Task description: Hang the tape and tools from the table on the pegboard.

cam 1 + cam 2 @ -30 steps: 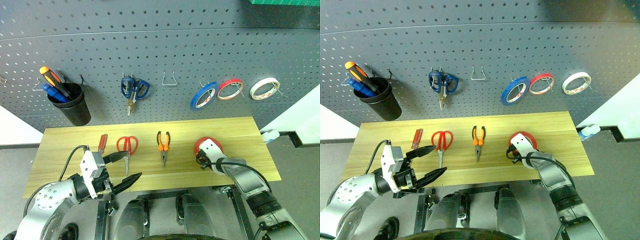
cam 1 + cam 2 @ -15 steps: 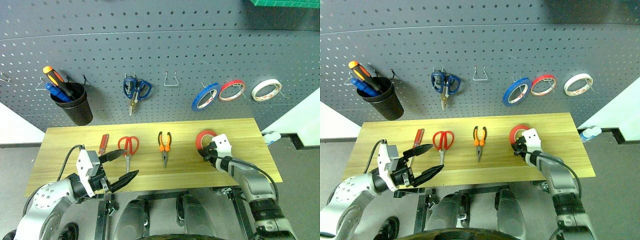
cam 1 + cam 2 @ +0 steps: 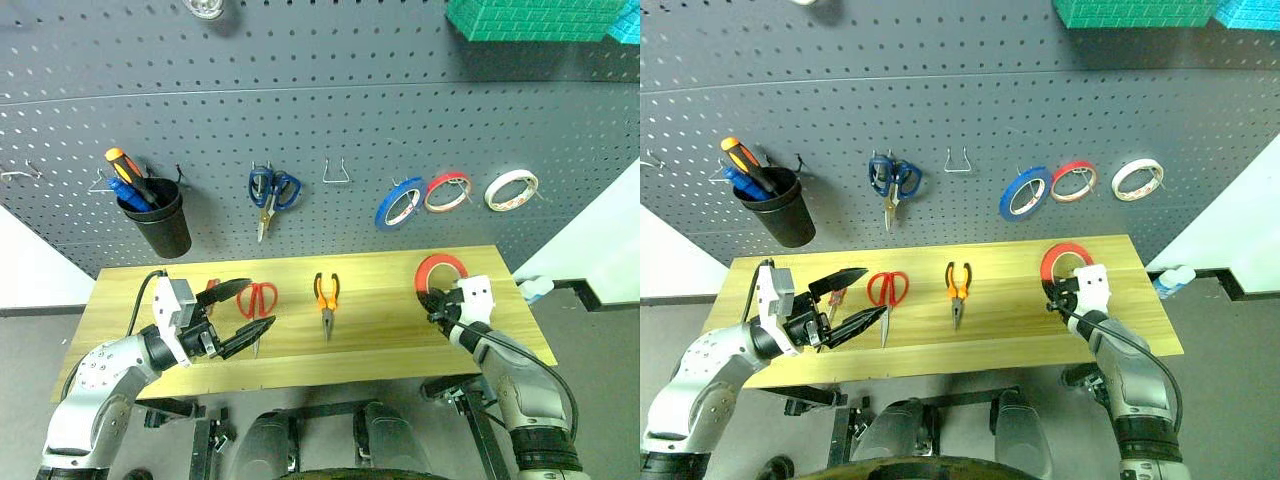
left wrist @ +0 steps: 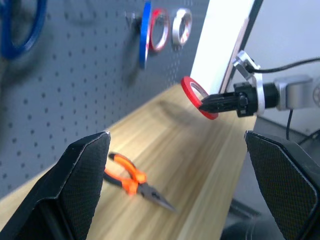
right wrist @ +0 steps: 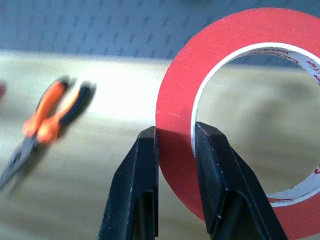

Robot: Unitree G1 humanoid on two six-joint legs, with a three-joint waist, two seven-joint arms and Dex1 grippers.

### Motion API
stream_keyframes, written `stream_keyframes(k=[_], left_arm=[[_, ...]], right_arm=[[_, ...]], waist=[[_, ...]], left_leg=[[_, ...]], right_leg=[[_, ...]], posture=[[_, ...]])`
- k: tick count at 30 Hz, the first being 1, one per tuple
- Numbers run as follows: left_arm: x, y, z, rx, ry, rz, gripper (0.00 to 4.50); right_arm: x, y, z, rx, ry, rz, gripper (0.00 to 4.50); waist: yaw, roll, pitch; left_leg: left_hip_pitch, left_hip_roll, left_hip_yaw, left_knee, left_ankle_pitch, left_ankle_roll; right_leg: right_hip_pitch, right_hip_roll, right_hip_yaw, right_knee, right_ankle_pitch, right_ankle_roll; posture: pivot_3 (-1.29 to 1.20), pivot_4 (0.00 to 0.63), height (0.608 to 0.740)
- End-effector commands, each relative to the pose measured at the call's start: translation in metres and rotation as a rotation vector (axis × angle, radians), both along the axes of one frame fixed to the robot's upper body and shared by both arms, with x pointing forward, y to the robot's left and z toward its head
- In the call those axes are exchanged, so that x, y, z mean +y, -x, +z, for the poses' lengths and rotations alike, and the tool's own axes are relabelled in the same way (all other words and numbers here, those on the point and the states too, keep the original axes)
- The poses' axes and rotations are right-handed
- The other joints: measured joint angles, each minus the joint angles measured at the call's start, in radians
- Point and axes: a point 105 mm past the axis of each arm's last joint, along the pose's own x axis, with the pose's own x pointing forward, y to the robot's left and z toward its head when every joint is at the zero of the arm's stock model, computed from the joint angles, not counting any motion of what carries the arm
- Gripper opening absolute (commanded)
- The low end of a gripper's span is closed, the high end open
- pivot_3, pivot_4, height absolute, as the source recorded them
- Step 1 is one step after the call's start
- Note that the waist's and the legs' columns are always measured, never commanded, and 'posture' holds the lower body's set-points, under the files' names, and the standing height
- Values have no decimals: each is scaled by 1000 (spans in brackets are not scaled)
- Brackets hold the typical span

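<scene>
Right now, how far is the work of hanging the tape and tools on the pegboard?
Nothing from the table is hung yet. The right gripper holds the large red-orange tape roll upright above the light wooden table. The red-handled screwdriver, red-handled scissors and orange-and-black pliers still lie there.

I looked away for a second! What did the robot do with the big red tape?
The right tool, shut on the tape, lifted it off the table and stood it upright. The left tool stayed open; scissors and pliers stayed put.
</scene>
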Motion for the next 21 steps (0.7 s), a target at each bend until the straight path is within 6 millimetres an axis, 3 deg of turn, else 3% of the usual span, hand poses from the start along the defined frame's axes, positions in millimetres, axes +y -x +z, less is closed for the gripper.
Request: stream_keyframes(k=[1,11,21], left_arm=[[0,-5,10,-62,15,-2,4500],[-2,-16,13,-104,34,-11,4500],[-2,-19,16,-89,92,-28,4500]], right_arm=[[-5,-6,24,-123,2,-30,674],[-7,-24,45,-271,6,-124,674],[-12,-31,67,-373,2,-188,674]], waist=[[-1,2,-11],[-25,6,-38],[-31,8,-42]], left_leg=[[0,0,1,0,0,0],[14,1,4,0,0,0],[14,1,7,0,0,0]], right_leg=[[0,0,1,0,0,0],[11,2,6,1,0,1],[10,3,9,2,1,-1]], posture=[[-96,13,740],[-96,0,740],[-106,0,740]])
